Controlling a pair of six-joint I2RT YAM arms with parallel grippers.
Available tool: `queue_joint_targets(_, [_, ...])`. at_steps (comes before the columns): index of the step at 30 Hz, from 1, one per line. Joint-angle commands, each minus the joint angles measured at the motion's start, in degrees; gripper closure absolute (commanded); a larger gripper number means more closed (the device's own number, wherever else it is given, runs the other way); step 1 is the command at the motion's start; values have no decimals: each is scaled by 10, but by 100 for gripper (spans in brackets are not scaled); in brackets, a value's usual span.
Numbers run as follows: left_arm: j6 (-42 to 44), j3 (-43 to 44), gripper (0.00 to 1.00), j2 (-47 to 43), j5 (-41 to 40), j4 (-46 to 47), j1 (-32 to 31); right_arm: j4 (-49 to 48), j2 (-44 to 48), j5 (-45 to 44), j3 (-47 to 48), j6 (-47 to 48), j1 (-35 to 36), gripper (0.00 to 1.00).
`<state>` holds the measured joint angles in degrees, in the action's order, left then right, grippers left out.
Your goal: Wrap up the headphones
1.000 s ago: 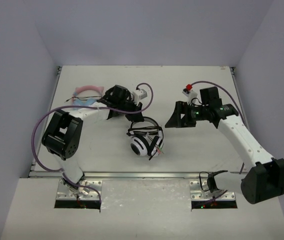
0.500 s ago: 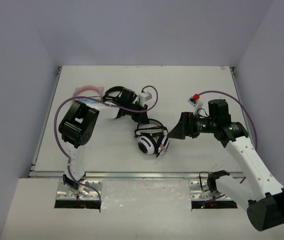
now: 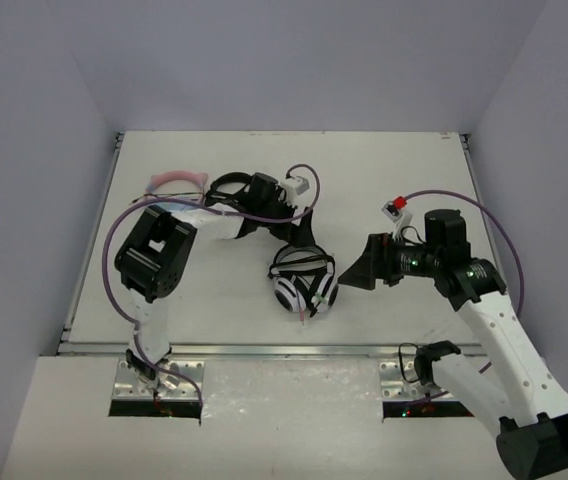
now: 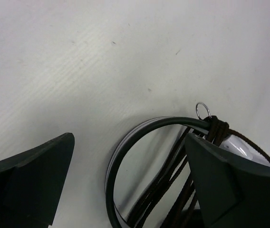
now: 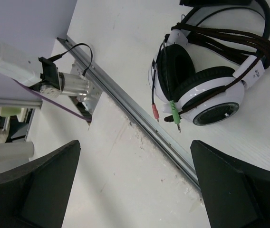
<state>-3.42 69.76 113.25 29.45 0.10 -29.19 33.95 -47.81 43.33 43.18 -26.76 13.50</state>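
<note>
headphones [image 3: 302,285]: centre of top view, cable [image 5: 220,40] wound across them
my left gripper [image 3: 292,228]: wide, empty, over headband [image 4: 125,147]
my right gripper [image 3: 357,266]: wide, empty, right of headphones

On my screen the headphones [image 5: 211,95] show glossy white plastic cups, soft-looking matt black ear cushions [image 5: 173,64], and a cable [image 5: 220,40] with a dull dark sheath. The worktop [image 5: 125,33] looks matt white and faintly scuffed, edged by a bare metal rail [image 5: 125,109].

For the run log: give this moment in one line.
headphones: cable wound around, plugs loose | left gripper: open over headband | right gripper: open, apart
</note>
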Motion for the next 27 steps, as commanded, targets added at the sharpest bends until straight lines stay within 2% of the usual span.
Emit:
queue_joint_targets(1, [-35, 34, 0, -89, -109, -16, -3, 19, 9, -36, 38, 14, -2, 1])
queue_joint_targets(2, [-45, 38, 0, -101, -139, -31, -3, 24, 10, -49, 43, 20, -3, 1])
queue_joint_targets(5, [-104, 63, 0, -163, -324, -102, -3, 58, 26, -154, 65, 35, -2, 1])
queue_joint_targets(6, [-132, 66, 0, -205, -436, -123, -4, 75, 30, -241, 75, 36, -2, 1])
queue_joint_targets(7, [-153, 67, 0, -230, -488, -168, -3, 112, 35, -284, 101, 37, -2, 1])
queue_joint_targets(8, [-175, 65, 0, -254, -590, -192, -1, 130, 39, -327, 116, 41, -3, 1])
queue_joint_targets(9, [-212, 57, 0, -310, -640, -243, -2, 149, 42, -394, 130, 45, -2, 1])
queue_joint_targets(11, [-242, 32, 0, -400, -719, -313, 4, 194, 59, -465, 166, 58, -2, 1])
queue_joint_targets(13, [-263, 16, 0, -462, -757, -362, 8, 228, 83, -499, 187, 73, -2, 1])
queue_joint_targets(14, [-264, -13, 0, -530, -784, -375, 8, 235, 93, -512, 190, 79, -2, 1])
queue_joint_targets(18, [-231, -95, 0, -706, -790, -398, 8, 266, 148, -550, 190, 106, -2, 1])
queue_joint_targets(20, [-216, -128, 0, -787, -781, -409, 8, 264, 186, -535, 182, 116, -1, 1])
queue_joint_targets(22, [-204, -146, 0, -835, -780, -418, 8, 265, 216, -525, 174, 128, -1, 1])
queue_joint_targets(27, [-189, -172, 0, -863, -780, -420, 8, 273, 236, -517, 170, 126, -1, 1])
